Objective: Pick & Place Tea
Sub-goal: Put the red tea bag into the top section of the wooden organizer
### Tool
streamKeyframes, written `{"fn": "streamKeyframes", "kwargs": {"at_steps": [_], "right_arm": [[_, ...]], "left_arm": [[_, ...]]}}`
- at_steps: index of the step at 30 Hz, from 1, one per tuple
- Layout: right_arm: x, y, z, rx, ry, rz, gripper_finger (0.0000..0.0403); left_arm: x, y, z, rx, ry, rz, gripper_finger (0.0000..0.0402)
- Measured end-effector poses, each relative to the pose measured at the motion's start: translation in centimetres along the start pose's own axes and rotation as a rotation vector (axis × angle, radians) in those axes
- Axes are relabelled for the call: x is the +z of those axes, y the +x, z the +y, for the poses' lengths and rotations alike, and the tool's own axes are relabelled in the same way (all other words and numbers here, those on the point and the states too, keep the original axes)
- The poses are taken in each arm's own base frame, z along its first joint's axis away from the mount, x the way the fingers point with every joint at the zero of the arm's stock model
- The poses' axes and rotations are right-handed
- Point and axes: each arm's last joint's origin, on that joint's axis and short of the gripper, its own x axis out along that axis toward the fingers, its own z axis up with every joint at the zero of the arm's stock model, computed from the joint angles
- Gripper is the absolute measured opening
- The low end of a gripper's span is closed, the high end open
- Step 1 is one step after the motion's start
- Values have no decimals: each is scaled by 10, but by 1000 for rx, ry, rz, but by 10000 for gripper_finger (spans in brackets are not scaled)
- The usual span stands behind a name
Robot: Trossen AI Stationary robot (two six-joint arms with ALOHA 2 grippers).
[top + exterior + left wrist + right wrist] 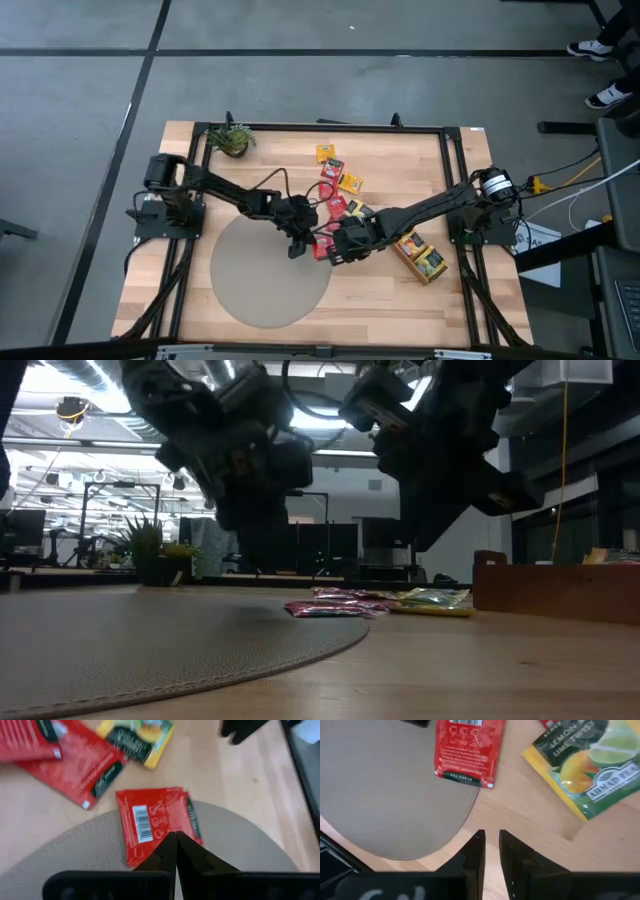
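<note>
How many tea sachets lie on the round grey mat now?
1: a red sachet lies across the mat's edge, by the left gripper. The other sachets lie off it; the arms may hide more.

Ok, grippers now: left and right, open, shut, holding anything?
Left gripper: shut, empty, above the red sachet.
Right gripper: fingers slightly apart, holding nothing, over bare table.
</note>
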Motion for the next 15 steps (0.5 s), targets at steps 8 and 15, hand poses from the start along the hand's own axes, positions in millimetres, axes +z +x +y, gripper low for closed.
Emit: {"fn": "streamKeyframes", "kwargs": {"at_steps": [8,15], "right_arm": [[-3,26,-13,283,75,-26,56],[-4,46,-48,363,269,-79,56]], "left_arm": [[-18,26,14,-24,-122,101,1],[-22,28,15,-49,-143,134,1]]}}
